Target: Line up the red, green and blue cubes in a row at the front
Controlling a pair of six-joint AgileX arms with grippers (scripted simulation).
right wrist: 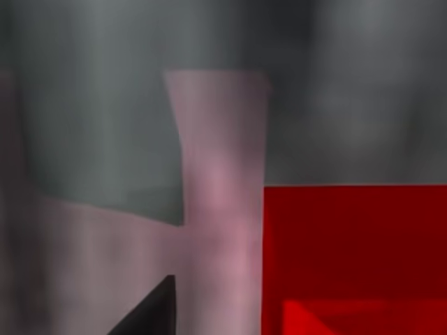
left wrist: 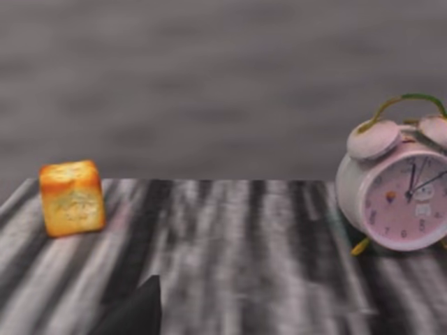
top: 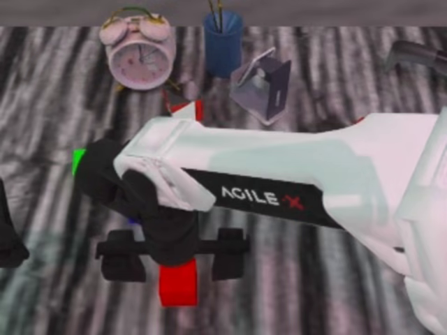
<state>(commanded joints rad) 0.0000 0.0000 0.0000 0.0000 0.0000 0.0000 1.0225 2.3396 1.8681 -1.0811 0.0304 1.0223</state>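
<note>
Right arm reaches across the table from 3 o'clock. Right gripper [top: 173,257] is at front centre, jaws spread wide, nothing clamped; the red cube [top: 177,283] sits on the striped table [top: 335,279] between the fingers [top: 227,255], toward 6 o'clock of the wrist. Green cube [top: 78,161] shows at the arm's 9 o'clock edge. A sliver of blue cube [top: 131,220] peeks beneath the wrist. Left gripper [top: 8,234] is parked at the left edge; its opening cannot be told.
</note>
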